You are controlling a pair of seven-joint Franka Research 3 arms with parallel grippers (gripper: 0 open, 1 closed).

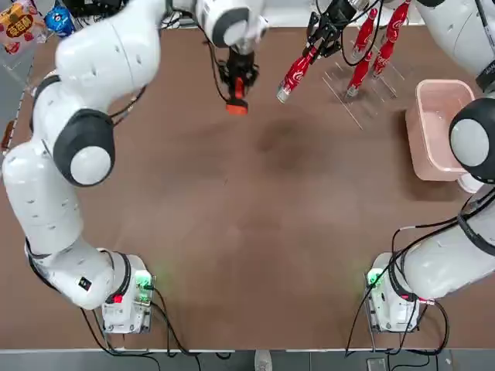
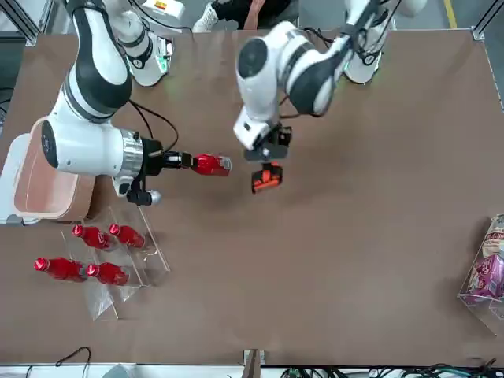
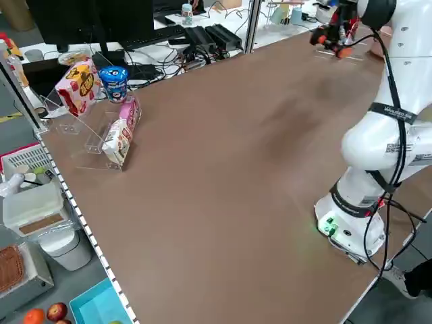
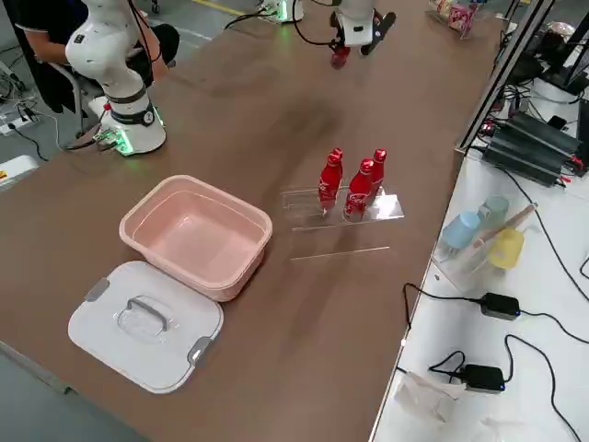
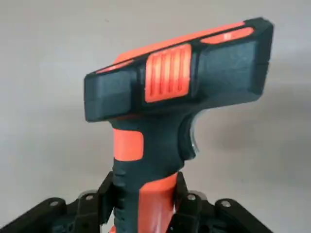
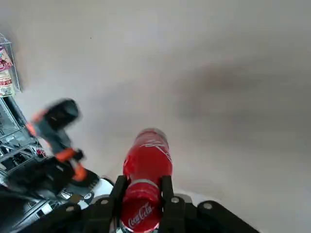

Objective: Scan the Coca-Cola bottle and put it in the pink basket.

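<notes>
Left gripper (image 5: 146,206) clamped on scanner (image 5: 170,73); right gripper (image 6: 143,201) clamped on Coke bottle (image 6: 148,165), near bottle rack (image 2: 118,272). Pink basket (image 4: 198,235) beside white lid (image 4: 143,327).

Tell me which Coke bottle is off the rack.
The bottle in the right claw, held above the table; the other four stand in the clear rack.

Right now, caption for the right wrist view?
Right claw grips a Coca-Cola bottle; scanner off to the side.
</notes>
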